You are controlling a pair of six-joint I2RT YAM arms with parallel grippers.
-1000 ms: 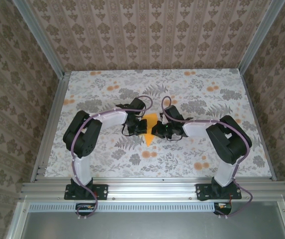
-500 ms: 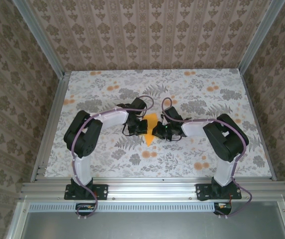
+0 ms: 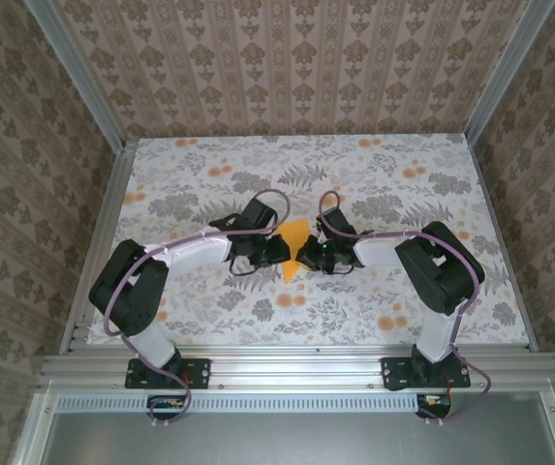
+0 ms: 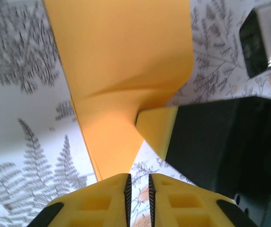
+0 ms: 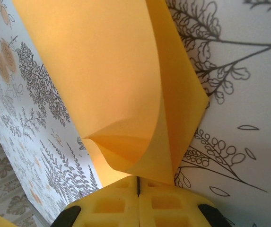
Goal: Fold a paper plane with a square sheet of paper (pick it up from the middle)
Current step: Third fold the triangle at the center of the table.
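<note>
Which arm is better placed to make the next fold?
Right, likely. The right gripper is shut on the curled orange paper; the left gripper has jaws slightly apart, with tabletop showing between them.

The flower-printed table [image 3: 209, 300] bears the orange paper [image 3: 292, 254] at its middle.

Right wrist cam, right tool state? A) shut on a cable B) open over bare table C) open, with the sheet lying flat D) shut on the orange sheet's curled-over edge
D: the right tool has its jaws closed with no gap, and the orange sheet curls down into the seam between them.
</note>
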